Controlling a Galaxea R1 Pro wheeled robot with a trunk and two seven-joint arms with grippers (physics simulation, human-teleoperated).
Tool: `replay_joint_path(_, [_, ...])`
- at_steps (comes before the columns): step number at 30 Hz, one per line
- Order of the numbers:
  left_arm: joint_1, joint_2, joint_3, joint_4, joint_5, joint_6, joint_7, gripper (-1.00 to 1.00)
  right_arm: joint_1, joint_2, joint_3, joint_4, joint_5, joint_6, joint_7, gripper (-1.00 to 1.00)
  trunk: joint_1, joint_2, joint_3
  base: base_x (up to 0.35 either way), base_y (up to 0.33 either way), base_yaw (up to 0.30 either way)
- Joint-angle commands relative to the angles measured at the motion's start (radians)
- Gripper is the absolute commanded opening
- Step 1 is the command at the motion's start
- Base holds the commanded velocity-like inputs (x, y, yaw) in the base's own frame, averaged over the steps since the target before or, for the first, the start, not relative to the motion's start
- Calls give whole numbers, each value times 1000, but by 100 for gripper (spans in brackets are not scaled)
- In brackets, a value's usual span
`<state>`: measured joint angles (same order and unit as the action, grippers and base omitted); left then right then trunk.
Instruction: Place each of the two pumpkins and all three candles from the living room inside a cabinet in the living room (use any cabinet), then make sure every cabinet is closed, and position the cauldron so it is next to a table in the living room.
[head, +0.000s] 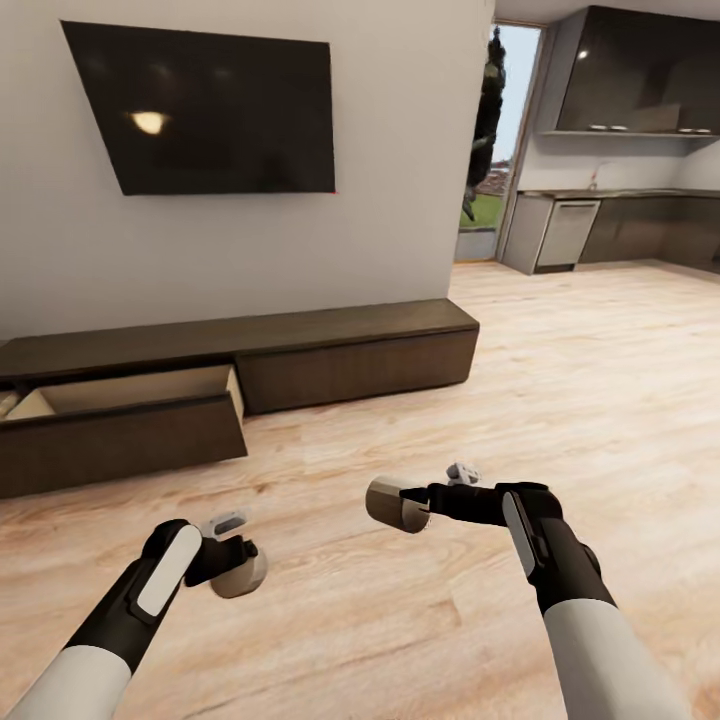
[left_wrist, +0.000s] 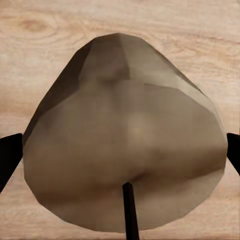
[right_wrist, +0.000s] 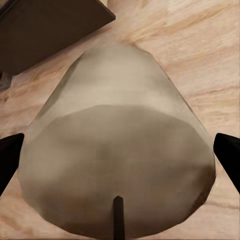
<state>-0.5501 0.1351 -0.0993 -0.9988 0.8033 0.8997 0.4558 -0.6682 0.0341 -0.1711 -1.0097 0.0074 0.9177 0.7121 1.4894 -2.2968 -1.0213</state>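
From my head camera I see my left gripper (head: 238, 565) low over the wooden floor (head: 420, 620), its fingers clamped on a cream-beige candle (head: 243, 576). My right gripper (head: 405, 500) is a little higher and further forward, closed on a second candle (head: 393, 503) whose axis lies roughly level, with its round end toward my left. Ahead, the long dark-brown cabinet (head: 350, 360) runs along the wall under a wall-mounted TV (head: 205, 110). Its left drawer (head: 120, 430) is pulled out and shows a pale inside, and something pale lies at the drawer's far left, too cut off to name. The kitchen (head: 620, 200) opens at the right.

My left wrist camera looks straight along its candle (left_wrist: 125, 145): the squat body narrows away from the lens, a dark fingertip (left_wrist: 9, 157) sits at each flank, and bare floor lies behind.

My right wrist camera gives the same end-on look at the other candle (right_wrist: 117, 155), gripped between fingertips (right_wrist: 9, 160), with the drawer's dark corner (right_wrist: 45, 30) beyond it.
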Motion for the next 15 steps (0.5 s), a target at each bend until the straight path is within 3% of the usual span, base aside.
replay_joint_path(1, [-1,6,-4,0,15,-1,9,-100,-1,1,-4,-1,-6,10,-8,-100,-4,7,2,-130,175,275])
replay_joint_path(4, [-1,20,-4,0,16,1,9,-100,-1,2,-4,-1,-8,12,-95,-100,-16,28,12,-108,142,275])
replay_joint_path(9, [-1,39,-4,1,16,6,8,-100,-1,3,-4,-1,-13,18,-328,-100,-31,56,23,-25,39,275])
replay_joint_path(11, [-1,45,-5,-4,17,7,9,-100,-1,3,-4,-1,-14,20,-374,-100,-31,56,22,-4,6,274])
replay_joint_path(15, [2,48,-6,-25,15,6,8,-100,-1,3,-4,-1,-14,20,-394,-100,-31,56,19,-1,7,272])
